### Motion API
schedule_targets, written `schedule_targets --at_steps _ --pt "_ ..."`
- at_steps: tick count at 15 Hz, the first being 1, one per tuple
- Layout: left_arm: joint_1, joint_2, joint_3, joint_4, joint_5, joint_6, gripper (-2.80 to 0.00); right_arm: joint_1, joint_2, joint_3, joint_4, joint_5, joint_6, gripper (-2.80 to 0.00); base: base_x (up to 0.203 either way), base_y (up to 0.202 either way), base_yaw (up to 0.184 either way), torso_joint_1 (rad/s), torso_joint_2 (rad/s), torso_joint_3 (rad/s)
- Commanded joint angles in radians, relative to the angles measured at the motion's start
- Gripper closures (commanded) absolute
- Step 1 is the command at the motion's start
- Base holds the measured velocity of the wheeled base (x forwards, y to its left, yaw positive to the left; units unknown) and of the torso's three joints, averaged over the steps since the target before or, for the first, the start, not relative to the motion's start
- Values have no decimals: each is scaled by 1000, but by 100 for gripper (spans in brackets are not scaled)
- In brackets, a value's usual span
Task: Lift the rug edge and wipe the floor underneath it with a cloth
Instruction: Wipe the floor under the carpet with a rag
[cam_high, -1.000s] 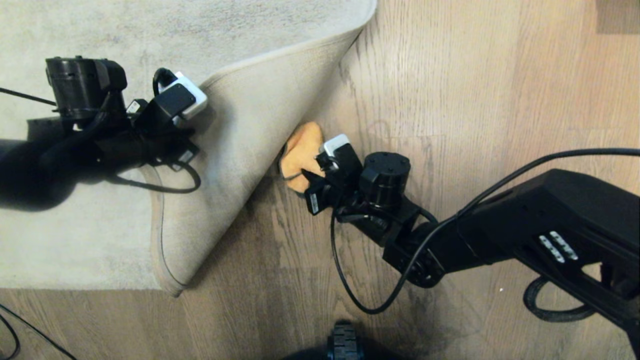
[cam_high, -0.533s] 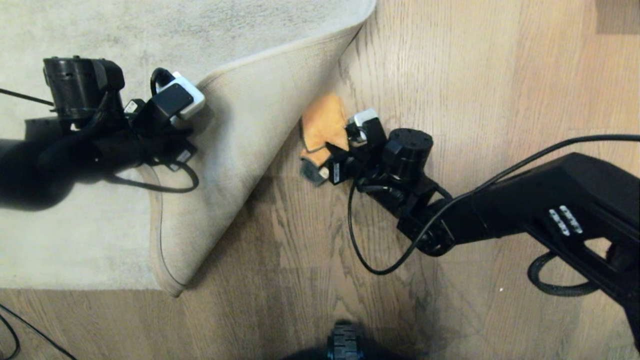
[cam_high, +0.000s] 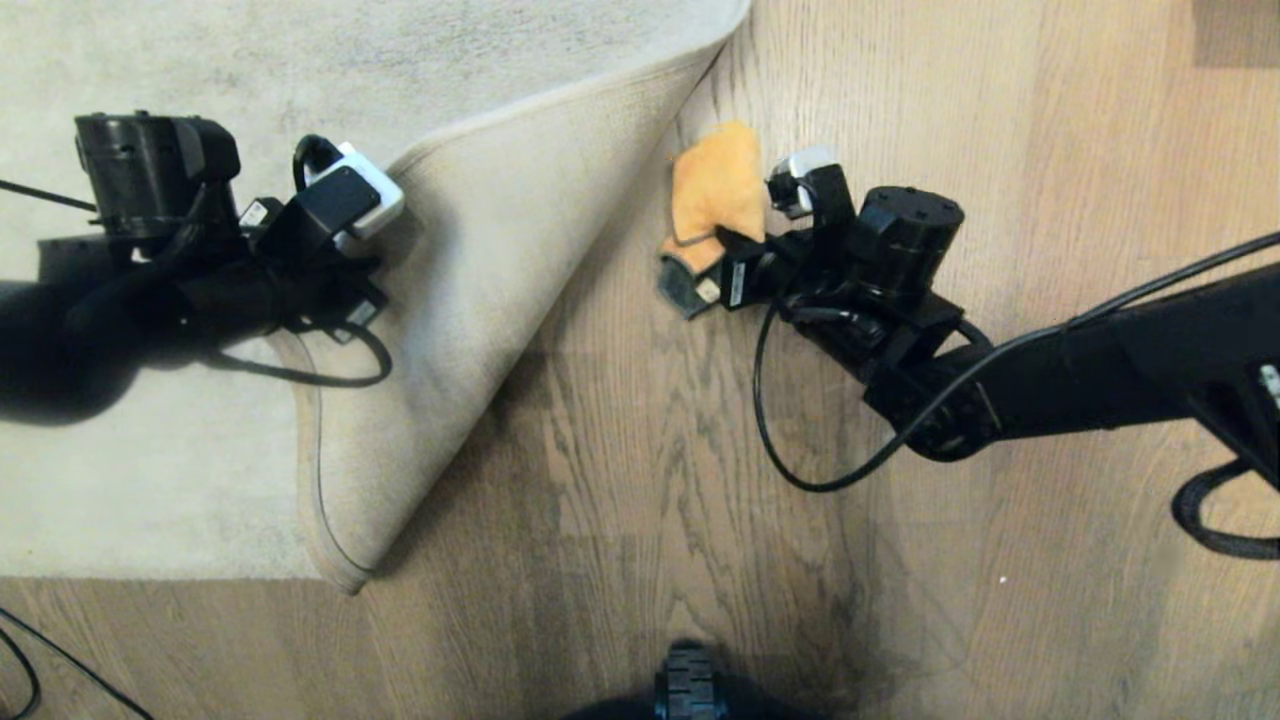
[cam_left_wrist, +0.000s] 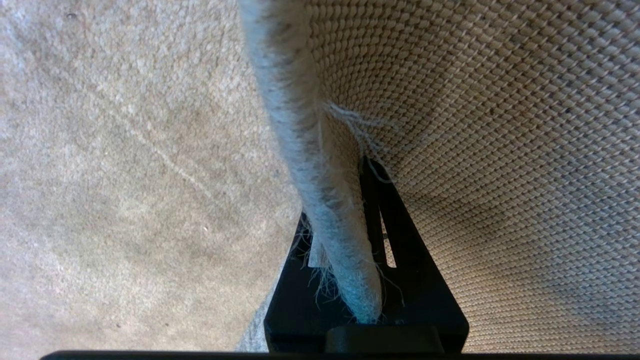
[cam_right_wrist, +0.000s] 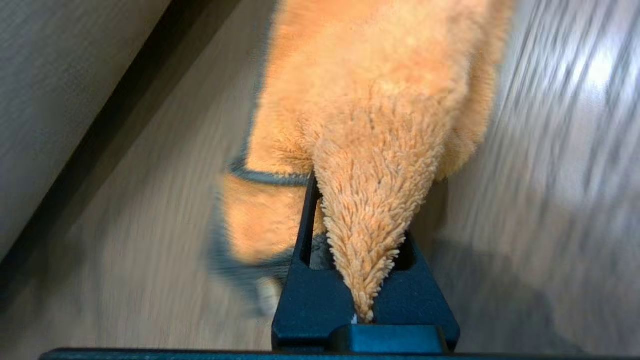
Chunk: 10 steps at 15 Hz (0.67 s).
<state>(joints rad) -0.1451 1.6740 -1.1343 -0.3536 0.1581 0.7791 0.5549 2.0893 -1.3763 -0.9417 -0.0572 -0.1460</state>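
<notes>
Wood-grain plank floor (cam_high: 640, 480) underfoot, light brown with dark grain lines and a faint sheen; large grey-beige rug (cam_high: 150, 480) over the left part of the head view. Rug edge (cam_high: 500, 270) folded back on a diagonal, pale woven underside turned up, fold running from the upper middle down to the near corner; dark shadow along the fold line on the bare planks. Left hand (cam_high: 375, 260) over the rug at left, closed tight on the rug edge (cam_left_wrist: 340, 250): left wrist view gives the fuzzy border pinched between the black fingers (cam_left_wrist: 400, 280), loose threads fraying round the grip, pile side on one flank and woven backing on the other. Right arm in from the right across the floor; right hand (cam_high: 735, 265) clamped on the cloth (cam_high: 712, 195). Cloth orange-yellow and fluffy, held up off the planks just beside the lifted fold, near its upper end, with a dark grey strip at its nearer end. Right wrist view: bunched tuft of cloth (cam_right_wrist: 370, 165) squeezed between the fingers (cam_right_wrist: 310, 295), rest hanging above the floor (cam_right_wrist: 550, 175), which is streaked with blur; dark gap under the raised rug to one side. Black cable looped below the right wrist; small black wheel (cam_high: 688, 685) at the near edge of the head view.
</notes>
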Motion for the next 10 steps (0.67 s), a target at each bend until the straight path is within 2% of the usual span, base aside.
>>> schedule_targets --at_steps 1,6,8,10 --pt "2 -6 0 -2 1 3 0 25 -120 124 -5 3 -1 0 0 0 0 0 0 0" --pt "1 -13 2 -2 0 3 0 171 -355 461 -2 1 -3 0 0 0 0 0 0 0" --pt "-2 -11 4 -2 0 3 0 240 -396 586 -12 1 -3 0 0 0 0 0 0 0" --pt "-2 -11 9 -2 -2 5 0 265 -375 642 -27 0 3 0 0 0 0 0 0 0"
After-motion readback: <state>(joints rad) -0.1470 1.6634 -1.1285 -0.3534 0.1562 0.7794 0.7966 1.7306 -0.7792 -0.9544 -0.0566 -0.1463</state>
